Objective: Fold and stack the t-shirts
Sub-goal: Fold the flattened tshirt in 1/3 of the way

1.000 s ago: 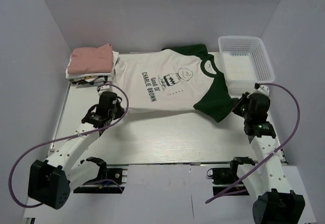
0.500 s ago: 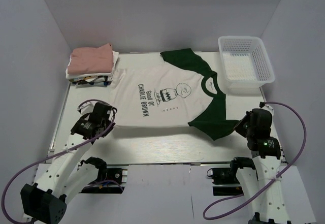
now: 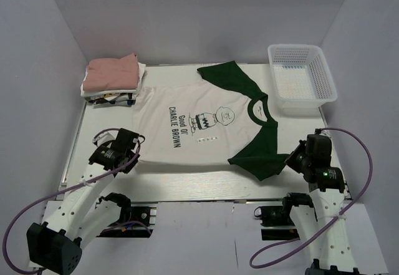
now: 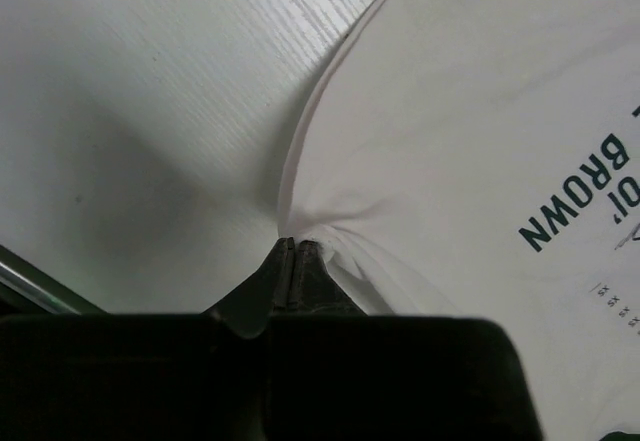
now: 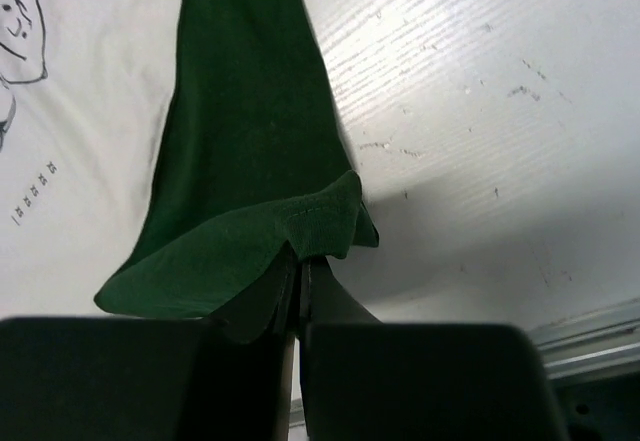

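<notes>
The cream-white Charlie Brown t-shirt (image 3: 193,122) with dark green sleeves lies spread flat, print up, across the middle of the table. My left gripper (image 3: 132,152) is shut on its near left hem corner (image 4: 300,246), the cloth bunched at the fingertips. My right gripper (image 3: 293,161) is shut on the edge of the near green sleeve (image 5: 270,231), which folds over the fingertips. Both hold the cloth low, near the table's front. A stack of folded shirts, dusty pink (image 3: 111,72) on top of white, sits at the back left.
A white plastic mesh basket (image 3: 301,75) stands at the back right corner. The table's front metal rail (image 5: 590,346) runs on the near side of my right gripper. The far green sleeve (image 3: 227,78) lies flat toward the back wall.
Both grippers have pulled the shirt toward the table's front edge, and it has slid nearer and spread flatter. The far sleeve still lies near the back.
</notes>
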Action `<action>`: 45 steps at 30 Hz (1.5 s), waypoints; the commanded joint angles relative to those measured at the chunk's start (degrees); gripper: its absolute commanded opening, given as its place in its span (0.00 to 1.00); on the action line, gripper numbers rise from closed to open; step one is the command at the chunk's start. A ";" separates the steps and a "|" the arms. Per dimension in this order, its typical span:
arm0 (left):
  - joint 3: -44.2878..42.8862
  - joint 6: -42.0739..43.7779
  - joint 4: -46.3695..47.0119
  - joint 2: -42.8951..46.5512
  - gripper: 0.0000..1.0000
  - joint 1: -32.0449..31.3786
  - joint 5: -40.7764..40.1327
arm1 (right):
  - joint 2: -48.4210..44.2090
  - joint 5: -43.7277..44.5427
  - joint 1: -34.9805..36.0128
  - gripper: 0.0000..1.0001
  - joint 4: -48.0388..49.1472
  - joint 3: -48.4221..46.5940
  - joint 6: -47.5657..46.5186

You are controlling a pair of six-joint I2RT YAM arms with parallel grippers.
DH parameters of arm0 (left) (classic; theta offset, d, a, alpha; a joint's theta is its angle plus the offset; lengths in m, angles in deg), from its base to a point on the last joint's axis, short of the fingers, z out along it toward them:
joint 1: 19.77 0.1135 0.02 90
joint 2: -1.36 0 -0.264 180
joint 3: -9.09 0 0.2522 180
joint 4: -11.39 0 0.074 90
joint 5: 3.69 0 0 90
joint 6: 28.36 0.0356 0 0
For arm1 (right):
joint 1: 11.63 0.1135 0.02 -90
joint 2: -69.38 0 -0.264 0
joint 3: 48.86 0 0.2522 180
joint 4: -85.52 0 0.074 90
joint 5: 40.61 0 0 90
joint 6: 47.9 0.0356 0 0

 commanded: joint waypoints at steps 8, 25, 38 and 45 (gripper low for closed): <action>-3.15 -0.81 8.66 -5.44 0.00 0.61 -6.28 | 11.35 -3.48 0.13 0.00 20.87 -2.85 -1.89; -12.73 5.87 21.58 -25.39 0.00 2.80 -14.99 | 37.18 -9.81 3.63 0.00 39.26 -14.54 -8.92; -20.03 9.03 23.70 -37.43 0.33 7.02 -17.18 | 58.53 -5.51 8.22 0.01 40.94 -29.81 -12.88; -33.46 9.73 16.84 -46.14 1.00 13.87 -14.32 | 68.40 -6.29 9.62 0.27 32.15 -44.59 -17.62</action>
